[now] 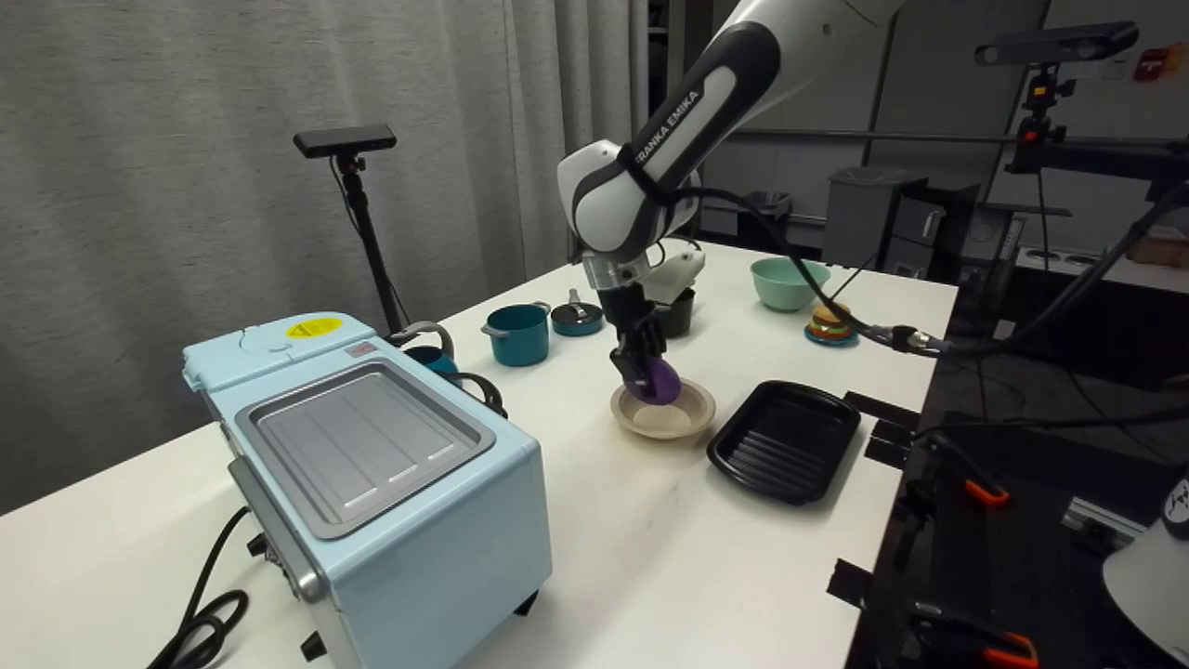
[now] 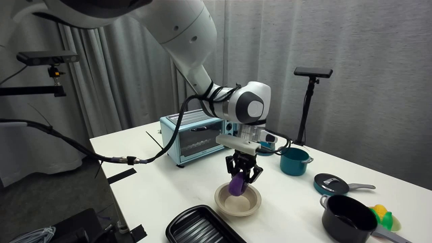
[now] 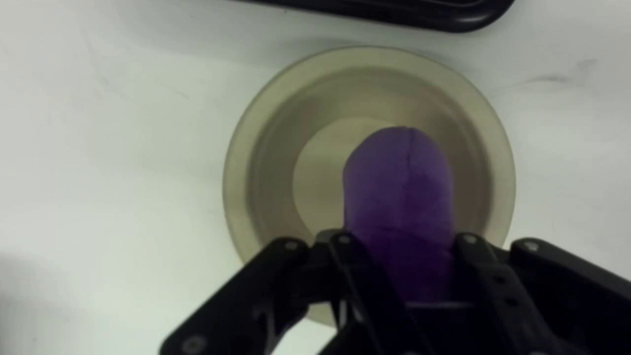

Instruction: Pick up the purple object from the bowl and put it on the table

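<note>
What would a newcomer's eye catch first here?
Likely the purple object, gripped by the end effector over the cream bowl. Next, probably the pale blue toaster oven on the white table, large at the lower left of an exterior view, and the white robot arm, slanting down from the top in both exterior views.

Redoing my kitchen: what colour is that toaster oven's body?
The toaster oven's body is light blue, clearest in an exterior view.
</note>
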Available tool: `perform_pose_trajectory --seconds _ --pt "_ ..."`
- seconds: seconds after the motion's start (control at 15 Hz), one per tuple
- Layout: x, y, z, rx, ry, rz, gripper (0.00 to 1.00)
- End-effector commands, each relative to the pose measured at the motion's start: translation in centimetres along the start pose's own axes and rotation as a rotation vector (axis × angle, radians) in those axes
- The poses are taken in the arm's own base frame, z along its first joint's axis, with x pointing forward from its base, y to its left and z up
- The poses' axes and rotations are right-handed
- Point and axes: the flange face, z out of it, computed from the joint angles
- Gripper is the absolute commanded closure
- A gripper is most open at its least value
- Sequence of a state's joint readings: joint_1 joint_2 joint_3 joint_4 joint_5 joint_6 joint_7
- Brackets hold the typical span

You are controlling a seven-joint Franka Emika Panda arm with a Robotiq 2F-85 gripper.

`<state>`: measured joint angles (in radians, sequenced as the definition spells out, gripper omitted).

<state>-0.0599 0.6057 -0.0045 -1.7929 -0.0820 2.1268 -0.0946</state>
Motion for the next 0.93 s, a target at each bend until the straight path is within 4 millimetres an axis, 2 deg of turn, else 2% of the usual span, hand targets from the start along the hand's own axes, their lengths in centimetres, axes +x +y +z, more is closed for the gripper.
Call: perform_pose_trajectory --seconds 0.0,0.2,0.33,0.53,0.87 --pt "-1.2 1.5 -5.0 -0.033 0.117 0.034 0.93" --pt "-1.9 4.2 -7.9 -0.079 0.226 0.084 0.93" --pt "-2.3 6.4 -8.4 -0.110 0.281 0.136 0.93" --pt "-3.1 10.1 -7.2 -0.156 0.325 0.225 0.93" --pt "-5.6 15.4 -2.8 -0.216 0.298 0.365 0.93"
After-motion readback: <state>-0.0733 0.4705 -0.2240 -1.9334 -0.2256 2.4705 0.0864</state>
